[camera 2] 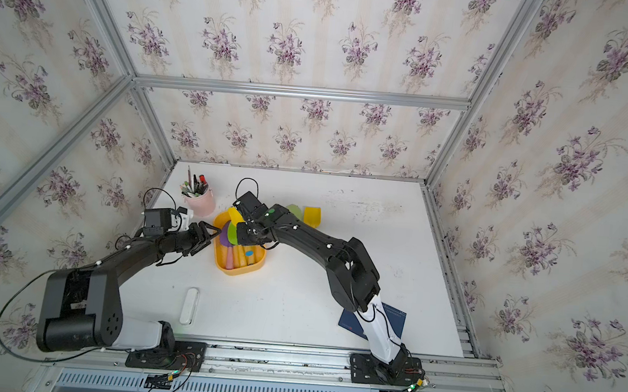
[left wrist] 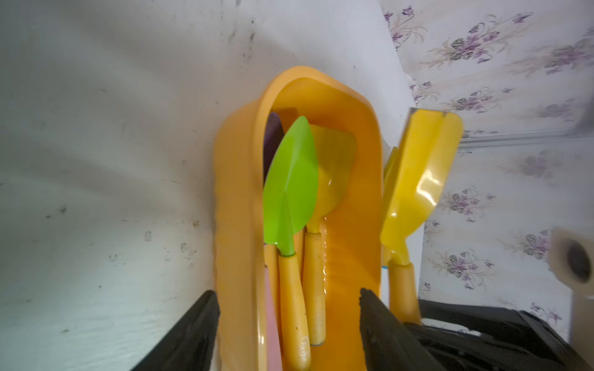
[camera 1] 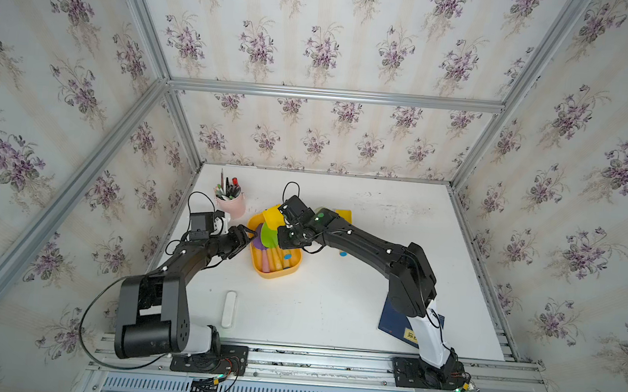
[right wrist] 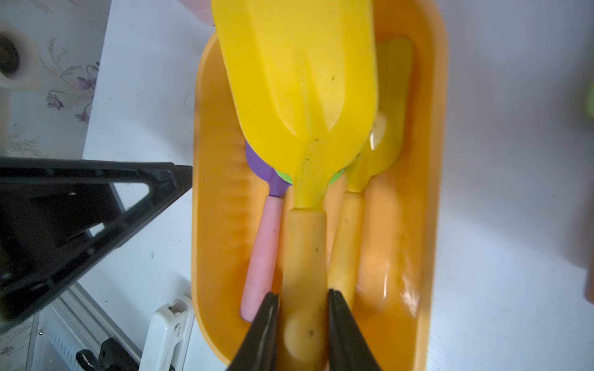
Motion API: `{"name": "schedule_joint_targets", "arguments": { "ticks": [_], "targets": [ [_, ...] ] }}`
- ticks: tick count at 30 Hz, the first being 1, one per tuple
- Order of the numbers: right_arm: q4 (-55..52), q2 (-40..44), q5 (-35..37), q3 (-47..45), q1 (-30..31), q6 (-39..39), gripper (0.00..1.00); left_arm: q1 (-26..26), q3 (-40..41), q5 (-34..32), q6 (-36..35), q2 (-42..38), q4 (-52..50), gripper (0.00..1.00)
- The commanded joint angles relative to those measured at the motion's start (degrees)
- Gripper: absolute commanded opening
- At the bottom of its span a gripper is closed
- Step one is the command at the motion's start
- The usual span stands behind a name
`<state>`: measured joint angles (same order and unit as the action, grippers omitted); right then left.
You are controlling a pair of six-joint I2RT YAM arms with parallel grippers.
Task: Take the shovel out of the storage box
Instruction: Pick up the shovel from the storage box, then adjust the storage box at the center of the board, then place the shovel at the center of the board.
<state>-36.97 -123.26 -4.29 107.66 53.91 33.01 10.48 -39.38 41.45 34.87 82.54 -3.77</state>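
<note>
Right gripper (right wrist: 303,292) pinches my shovel (right wrist: 299,80) by the handle, blade lengthwise over the storage box (right wrist: 434,192); left gripper (left wrist: 287,290) straddles its rim, grip unclear.

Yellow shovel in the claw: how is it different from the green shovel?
The yellow shovel has a wide, blunt blade. The green shovel has a pointed, leaf-shaped blade. The right claw grips the yellow shovel by its handle and holds it above the storage box. The green shovel lies inside the box with nothing gripping it. Both have yellow-orange handles.
</note>
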Motion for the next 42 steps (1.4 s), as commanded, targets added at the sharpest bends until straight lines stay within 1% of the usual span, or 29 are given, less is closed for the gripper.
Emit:
{"name": "schedule_joint_targets", "arguments": {
  "ticks": [1,5,11,15,18,20,24,26,29,31,33,35,38,40,42],
  "targets": [
    [2.65,3.11,0.5,-2.56,-0.94,-1.06,0.16,-1.53,-3.42,-4.65,-2.56,2.66,-0.68,0.68],
    [4.55,7.22,0.67,-7.1,-2.33,-1.59,0.16,-1.94,-5.01,-4.21,-2.03,5.66,1.78,0.68],
    [6.69,12.87,0.35,-14.3,-6.03,-2.18,0.16,-5.31,-7.59,-4.05,-1.6,10.76,4.56,0.68],
    [8.34,17.48,-0.19,-20.81,-9.48,-2.52,0.16,-7.43,-10.8,-5.35,-1.74,13.39,3.18,0.68],
    [9.2,21.07,-0.53,-25.51,-12.19,-3.01,0.16,-7.84,-11.92,-6.06,-2.23,14.04,3.12,0.69],
    [9.87,23.23,-0.82,-28.38,-14.11,-3.38,0.16,-7.77,-13.54,-7.0,-3.29,14.14,0.38,0.7],
    [10.35,26.95,-1.68,-32.74,-18.24,-4.65,0.16,-7.84,-14.61,-11.18,-4.84,10.79,-4.56,0.72],
    [9.78,28.2,-1.59,-33.77,-20.05,-5.77,0.16,-7.91,-14.37,-13.73,-5.15,6.93,-7.37,0.73],
    [7.48,28.78,-0.25,-34.14,-22.21,-7.99,0.16,-9.95,-14.05,-16.88,-5.24,-0.77,-11.44,0.74],
    [6.22,28.69,0.46,-34.64,-25.6,-9.62,0.16,-12.72,-12.61,-15.87,-2.75,-6.83,-10.09,0.77],
    [6.29,28.65,-0.69,-35.61,-27.72,-10.61,0.16,-16.14,-11.27,-12.47,1.97,-9.63,-5.75,0.81],
    [6.97,28.39,-1.59,-36.52,-29.45,-11.58,0.16,-20.1,-10.2,-10.16,7.18,-10.28,1.1,0.85],
    [7.0,26.76,-0.99,-36.51,-30.51,-13.57,0.17,-26.96,-10.41,-7.62,14.01,-7.07,11.49,0.89],
    [7.57,25.22,-1.59,-36.8,-31.18,-14.28,0.17,-31.31,-11.35,-8.73,17.16,-4.17,17.02,0.91],
    [8.16,23.95,-2.02,-36.9,-31.71,-14.64,0.17,-34.91,-13.69,-11.17,17.72,-0.51,18.63,0.93]
  ]
}}
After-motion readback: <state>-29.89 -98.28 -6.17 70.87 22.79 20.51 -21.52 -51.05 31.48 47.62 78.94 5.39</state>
